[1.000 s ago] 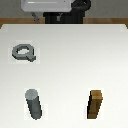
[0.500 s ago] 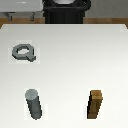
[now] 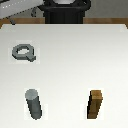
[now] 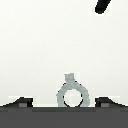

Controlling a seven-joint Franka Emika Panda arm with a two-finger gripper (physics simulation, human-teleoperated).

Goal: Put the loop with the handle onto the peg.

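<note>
Loop with the handle (image 4: 73, 93) lies flat on the white desk (image 4: 50, 45), directly beneath my end effector (image 4: 64, 103) and centred between the two dark fingertips (image 4: 22, 102) that show at the edge of the wrist view. Its stubby handle points away from me, along the line midway between the fingers, so the ring body is what sits in the gap. My end effector is spread wide, well clear of the ring on both sides, and it holds nothing. I judge this to be alignment ahead of a descent: the fingers are placed to straddle the ring, not the handle.

In the exterior view the loop (image 3: 23, 52) rests apart from the other items, and my end effector itself is only partly visible there. The peg (image 3: 34, 104) stands upright on the desk, well apart from the loop, and partly inside what my wrist camera shows. A brown block (image 3: 96, 104) stands beside the peg, some way off. The peg is upright so the ring's hole can drop over it; the block is a decoy of similar height and must be avoided.
</note>
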